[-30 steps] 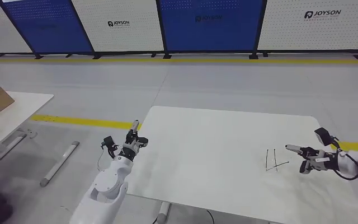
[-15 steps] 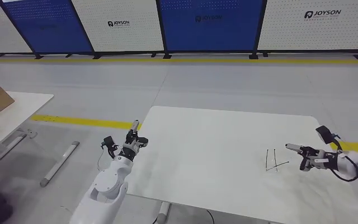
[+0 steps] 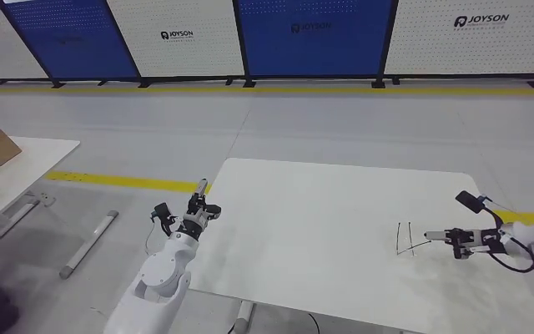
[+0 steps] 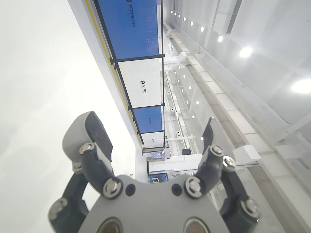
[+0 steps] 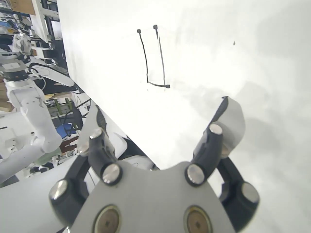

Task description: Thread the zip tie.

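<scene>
Black zip ties (image 5: 145,56) — thin, square-headed — lie before right gripper (image 5: 160,106), wide like left gripper (image 4: 150,118).

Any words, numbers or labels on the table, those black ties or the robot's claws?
Table: no text.
Zip ties: no text to be seen.
Left gripper: no text.
Right gripper: no text.
Wall panels behind: a brand logo on each, nothing else.

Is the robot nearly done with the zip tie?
Not yet. Nothing looks done: the zip ties lie loose and unthreaded on the table. In hand: the open right gripper is close beside them, holding nothing. Still to do: grab one and thread it.
</scene>
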`<state>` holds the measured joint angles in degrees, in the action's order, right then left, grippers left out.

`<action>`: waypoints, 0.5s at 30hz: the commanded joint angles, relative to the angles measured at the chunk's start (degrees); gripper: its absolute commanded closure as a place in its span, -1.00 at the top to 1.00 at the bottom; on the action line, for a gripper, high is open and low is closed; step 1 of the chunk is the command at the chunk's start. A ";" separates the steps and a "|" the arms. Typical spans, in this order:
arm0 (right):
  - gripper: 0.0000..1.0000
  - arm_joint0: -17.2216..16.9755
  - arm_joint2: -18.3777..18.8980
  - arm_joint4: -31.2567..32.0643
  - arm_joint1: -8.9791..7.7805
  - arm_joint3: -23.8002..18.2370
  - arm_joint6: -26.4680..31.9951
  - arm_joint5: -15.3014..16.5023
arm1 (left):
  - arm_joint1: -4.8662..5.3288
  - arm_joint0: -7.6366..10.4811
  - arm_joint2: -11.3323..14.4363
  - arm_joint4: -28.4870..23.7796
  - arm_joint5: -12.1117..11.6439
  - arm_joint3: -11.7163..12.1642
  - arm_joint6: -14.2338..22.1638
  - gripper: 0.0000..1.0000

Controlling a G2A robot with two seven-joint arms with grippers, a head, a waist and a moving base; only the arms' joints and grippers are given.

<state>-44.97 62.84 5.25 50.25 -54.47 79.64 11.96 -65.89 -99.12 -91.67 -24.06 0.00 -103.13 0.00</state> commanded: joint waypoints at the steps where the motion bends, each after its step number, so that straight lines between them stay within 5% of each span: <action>1: 1.00 -0.12 0.20 0.05 0.02 -0.15 0.00 -0.16 | 0.00 0.00 0.00 0.00 0.00 0.00 0.00 1.00; 9: 1.00 -0.12 0.20 0.05 0.02 -0.15 0.00 -0.16 | 0.00 0.00 0.00 0.00 0.00 0.00 0.00 1.00; 11: 1.00 -1.57 -2.46 -5.05 0.40 -1.93 0.00 3.81 | 0.00 0.00 0.00 0.00 0.00 0.00 0.00 1.00; 15: 1.00 1.57 -5.91 -8.26 0.25 -0.22 0.00 2.88 | 0.00 0.00 0.00 0.00 0.00 0.00 0.00 1.00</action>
<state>-44.17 57.69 -2.22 50.42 -54.92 79.64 15.81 -65.89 -99.12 -91.67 -24.06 0.00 -103.13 0.00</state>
